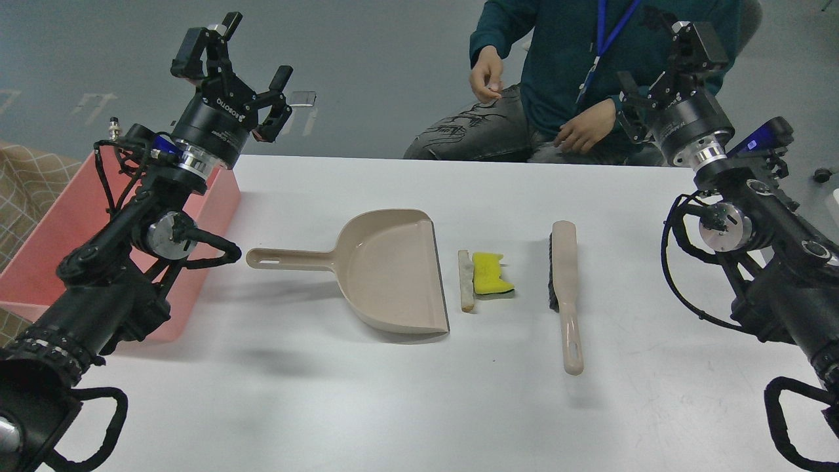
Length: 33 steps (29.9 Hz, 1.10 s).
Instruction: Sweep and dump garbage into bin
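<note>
With both tools raised and spread empty, the left tool [239,78] should take the dustpan [387,272] handle while the right tool [655,69] fetches the brush [565,282], since sponge piece [491,274] and beige stick [465,280] lie between them on the counter [419,393], the bin [65,236] waiting far left.

A white table [367,406] is filling the foreground; a grey floor [367,72] is stretching behind, a person [577,72] sitting there.
</note>
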Available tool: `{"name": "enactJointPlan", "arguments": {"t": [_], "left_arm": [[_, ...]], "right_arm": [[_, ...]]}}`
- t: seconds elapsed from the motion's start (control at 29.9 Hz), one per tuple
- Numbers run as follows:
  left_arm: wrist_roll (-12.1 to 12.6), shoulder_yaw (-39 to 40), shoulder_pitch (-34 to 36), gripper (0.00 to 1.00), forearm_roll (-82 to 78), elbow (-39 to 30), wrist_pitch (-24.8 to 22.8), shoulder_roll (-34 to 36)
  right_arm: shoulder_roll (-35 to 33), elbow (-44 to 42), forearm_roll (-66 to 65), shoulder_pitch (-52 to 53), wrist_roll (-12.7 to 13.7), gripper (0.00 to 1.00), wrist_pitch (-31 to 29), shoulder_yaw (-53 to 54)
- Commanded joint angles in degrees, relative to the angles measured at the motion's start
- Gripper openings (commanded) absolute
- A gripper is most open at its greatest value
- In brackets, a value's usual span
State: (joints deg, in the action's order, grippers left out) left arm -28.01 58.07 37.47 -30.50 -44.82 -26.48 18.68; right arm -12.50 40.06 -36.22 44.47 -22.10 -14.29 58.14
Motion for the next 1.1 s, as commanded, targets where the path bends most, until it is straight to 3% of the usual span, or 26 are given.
{"name": "enactJointPlan", "arguments": {"t": [0.0, 1.07], "left_arm": [[0.0, -0.8, 0.1, 0.98, 0.0, 0.3, 0.2, -0.3], [0.2, -0.6, -1.4, 0.98, 0.0, 0.0, -1.5, 5.2]], "right_arm": [[-0.1, 0.0, 0.0, -1.7, -2.4, 1.0, 0.1, 0.2], [-1.1, 1.0, 0.0, -2.9, -3.0, 1.0, -0.2, 0.3]]}}
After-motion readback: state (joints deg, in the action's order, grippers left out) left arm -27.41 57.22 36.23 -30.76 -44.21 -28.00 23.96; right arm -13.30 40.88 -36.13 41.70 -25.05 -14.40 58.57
